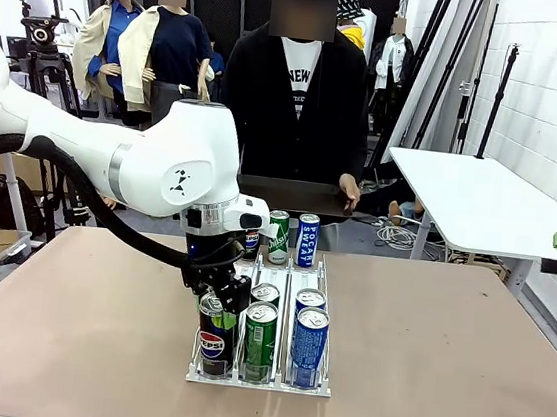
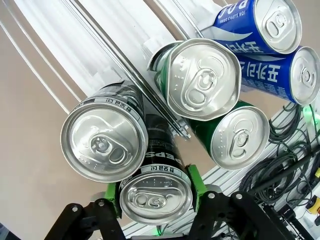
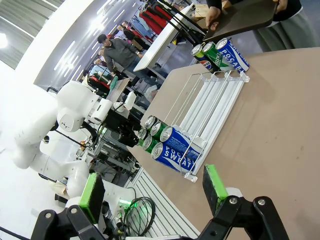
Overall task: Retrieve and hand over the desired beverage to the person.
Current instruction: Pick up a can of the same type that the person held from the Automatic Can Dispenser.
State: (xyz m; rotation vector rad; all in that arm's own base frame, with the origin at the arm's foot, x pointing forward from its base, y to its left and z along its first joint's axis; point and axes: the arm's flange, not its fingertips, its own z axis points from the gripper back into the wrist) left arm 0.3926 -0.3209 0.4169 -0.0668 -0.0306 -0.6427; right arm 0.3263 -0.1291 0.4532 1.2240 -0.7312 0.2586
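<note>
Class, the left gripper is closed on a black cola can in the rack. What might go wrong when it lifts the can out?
1. The left gripper grips the black can near its top rim, so the can may slip.
2. A second black can and a green can stand right beside it; a tilted lift might knock them or catch the rack.

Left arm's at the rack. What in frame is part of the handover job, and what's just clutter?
In the job:
- left hand, shut on a Pepsi can
- rack
- person

Lying about:
- other Pepsi can
- green cans
- blue cans
- right hand, open and idle
- side table
</note>
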